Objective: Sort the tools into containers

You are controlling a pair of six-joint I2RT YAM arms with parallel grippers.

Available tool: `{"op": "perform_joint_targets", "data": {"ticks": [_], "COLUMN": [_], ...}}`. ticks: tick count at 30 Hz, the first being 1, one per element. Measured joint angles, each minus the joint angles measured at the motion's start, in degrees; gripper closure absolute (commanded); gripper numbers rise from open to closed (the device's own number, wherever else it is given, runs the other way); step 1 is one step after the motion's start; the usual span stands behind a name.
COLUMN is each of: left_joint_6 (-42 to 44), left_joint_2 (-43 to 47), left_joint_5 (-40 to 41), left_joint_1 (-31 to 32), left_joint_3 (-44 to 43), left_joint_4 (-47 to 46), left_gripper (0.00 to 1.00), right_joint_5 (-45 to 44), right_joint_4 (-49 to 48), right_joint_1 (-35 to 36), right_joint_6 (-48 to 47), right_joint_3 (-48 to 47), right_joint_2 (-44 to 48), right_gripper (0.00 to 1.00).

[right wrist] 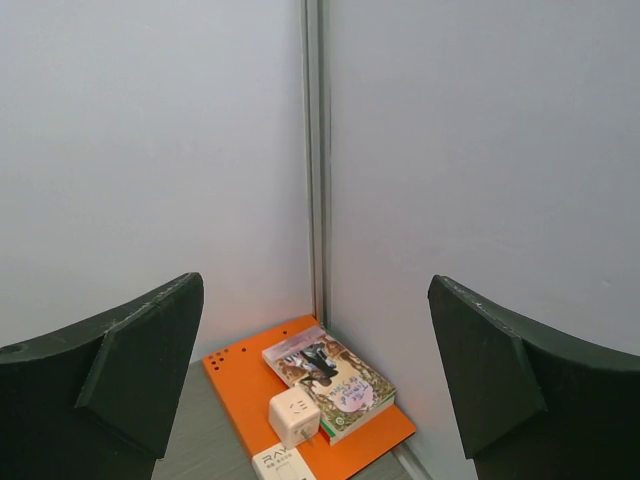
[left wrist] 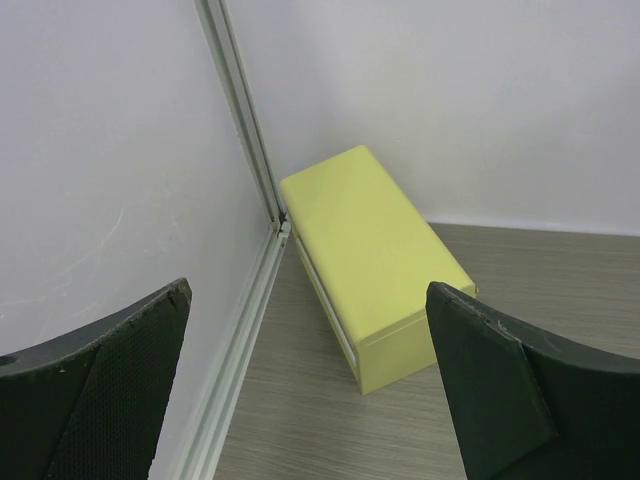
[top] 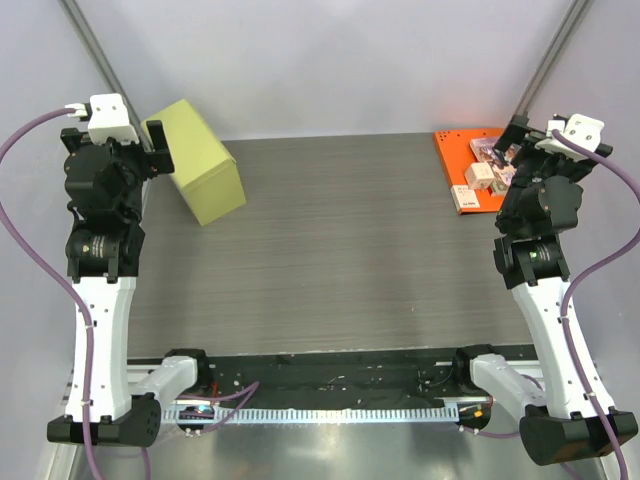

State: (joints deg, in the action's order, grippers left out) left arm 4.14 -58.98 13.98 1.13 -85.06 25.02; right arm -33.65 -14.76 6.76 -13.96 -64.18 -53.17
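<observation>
One yellow box (top: 200, 160), one orange board (right wrist: 236, 388), one book (right wrist: 330, 378), one white plug cube (right wrist: 293, 418), one small white carton (right wrist: 280, 466)

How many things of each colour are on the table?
Yellow: 1, the box
Orange: 1, the board
White: 2, the plug cube and the flat packet
Many-coloured: 1, the book
Total: 5

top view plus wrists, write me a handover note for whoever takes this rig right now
Left gripper: jaws open, empty, held up near the yellow box at the far left corner.
Right gripper: jaws open, empty, above the orange board at the far right corner, which carries a book and a white plug cube.
Done: no sorting that shows.
Left: all of it. No tools are clearly in view, so find them first.
</observation>
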Motion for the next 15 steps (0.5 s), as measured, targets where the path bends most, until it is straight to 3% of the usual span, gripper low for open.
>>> {"op": "perform_joint_targets", "data": {"ticks": [15], "left_joint_6": [0.0], "left_joint_2": [-0.68], "left_joint_5": [-0.07], "left_joint_1": [0.0], "left_joint_3": [-0.09], "left_joint_4": [-1.66], "left_gripper": [0.0], "right_joint_5": [0.76], "right_joint_4": [-0.15], "right_joint_1": [0.2], "right_joint_6": [-0.72], "right_joint_3": [0.0], "right_joint_2": [0.0], "right_gripper": [0.0]}}
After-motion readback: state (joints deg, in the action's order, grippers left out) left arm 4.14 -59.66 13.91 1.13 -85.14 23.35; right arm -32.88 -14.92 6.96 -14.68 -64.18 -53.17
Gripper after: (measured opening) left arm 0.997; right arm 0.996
